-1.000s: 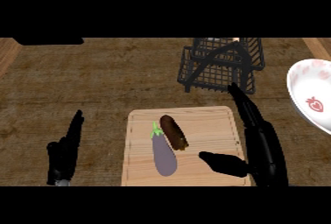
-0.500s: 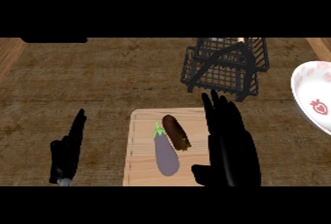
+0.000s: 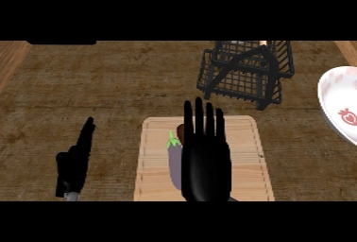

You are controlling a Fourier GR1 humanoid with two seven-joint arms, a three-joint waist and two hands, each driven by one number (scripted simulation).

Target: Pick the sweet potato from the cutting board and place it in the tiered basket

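Two hands in shot. Left hand [image 3: 75,163] sits at lower left over counter [image 3: 105,90], fingers straight, holding nothing. Cutting board [image 3: 241,160] at bottom centre. Right hand [image 3: 204,156] flat above it, fingers straight and spread, nothing gripped. Purple eggplant [image 3: 174,163] pokes out at its left edge. Sweet potato [image 3: 180,129] mostly hidden, only brown end visible just beside fingers, on board. Tiered basket [image 3: 245,71] upper right, well apart from board. Plate [image 3: 340,111] at right edge.

Purple eggplant [image 3: 174,163] with green stem lies lengthwise on the board, partly hidden. White plate [image 3: 339,111] with red strawberry print at right edge, on the brown wooden counter [image 3: 105,94].
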